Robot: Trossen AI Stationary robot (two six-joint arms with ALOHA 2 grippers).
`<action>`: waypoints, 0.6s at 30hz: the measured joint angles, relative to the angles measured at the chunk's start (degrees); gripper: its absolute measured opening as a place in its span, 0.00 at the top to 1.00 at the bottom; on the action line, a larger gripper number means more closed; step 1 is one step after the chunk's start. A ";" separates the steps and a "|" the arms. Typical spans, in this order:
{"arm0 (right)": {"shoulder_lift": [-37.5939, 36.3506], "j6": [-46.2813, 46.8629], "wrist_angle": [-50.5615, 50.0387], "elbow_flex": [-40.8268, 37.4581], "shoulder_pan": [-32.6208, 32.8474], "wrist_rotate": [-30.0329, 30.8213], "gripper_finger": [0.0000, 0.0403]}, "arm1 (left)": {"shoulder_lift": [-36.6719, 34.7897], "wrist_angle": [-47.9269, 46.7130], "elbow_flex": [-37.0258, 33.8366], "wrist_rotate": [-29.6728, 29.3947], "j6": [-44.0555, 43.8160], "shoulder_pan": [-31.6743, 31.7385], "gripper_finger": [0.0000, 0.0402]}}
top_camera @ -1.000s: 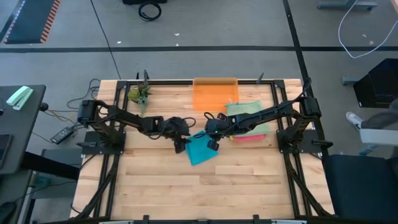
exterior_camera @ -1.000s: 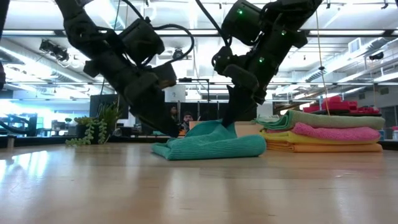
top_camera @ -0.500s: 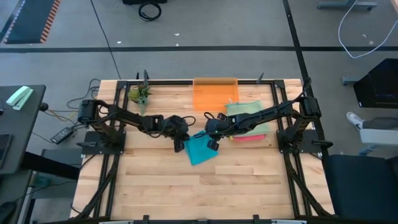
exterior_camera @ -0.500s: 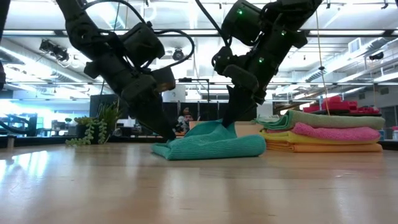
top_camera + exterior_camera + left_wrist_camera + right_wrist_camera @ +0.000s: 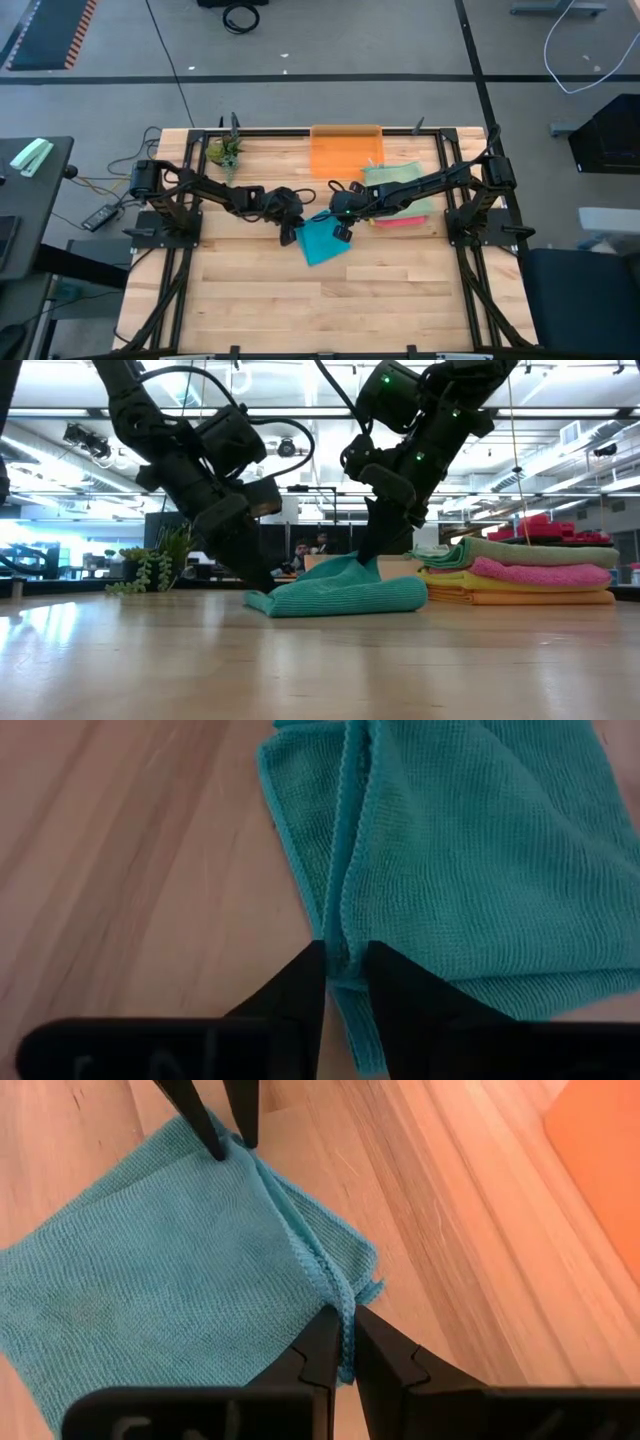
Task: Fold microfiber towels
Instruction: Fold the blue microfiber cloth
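Observation:
A teal towel [image 5: 323, 241], folded over into layers, lies on the wooden table near the middle. My left gripper [image 5: 290, 233] is at the towel's left corner and part open around its edge, not yet shut; it also shows in the low view [image 5: 262, 584]. My right gripper [image 5: 341, 226] is at the towel's far right corner and shut on it; it also shows in the low view [image 5: 366, 557]. A stack of folded towels [image 5: 400, 196], sage green, pink, yellow and orange, lies at the right. My left gripper has the towel's stitched edges [image 5: 345, 948] near a corner between its two part-open fingers, not yet pinched. The fingers slant down from the table's left. That corner [image 5: 256, 600] lies on the table. My right gripper pinches the towel's layered edge [image 5: 346, 1342] near a corner, between its two fingers. The fingers slant down from the table's right. The held part [image 5: 352, 565] is raised a little above the rest, which lies on the table.
A translucent orange bin [image 5: 346, 150] stands at the far edge, behind the towel. A small green plant [image 5: 225, 152] stands at the far left. The near half of the table [image 5: 320, 310] is bare wood.
My left gripper has tipped and its fingertips have shifted a little toward the table's left edge, staying low at the towel's left corner. The towel and my right gripper have kept still.

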 joint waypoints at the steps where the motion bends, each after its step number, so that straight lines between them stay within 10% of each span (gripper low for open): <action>1: 0.00 -0.02 0.00 0.00 0.00 0.00 0.91 | 0.00 -0.07 0.00 0.00 0.05 0.02 0.78; 8: 0.00 0.00 0.00 0.00 -0.11 0.02 0.91 | 0.00 0.54 0.00 0.00 1.38 -0.44 0.96; 18: 0.00 1.50 -0.05 0.00 -0.11 0.02 0.91 | -6.13 -1.76 0.02 2.69 0.43 -2.02 0.97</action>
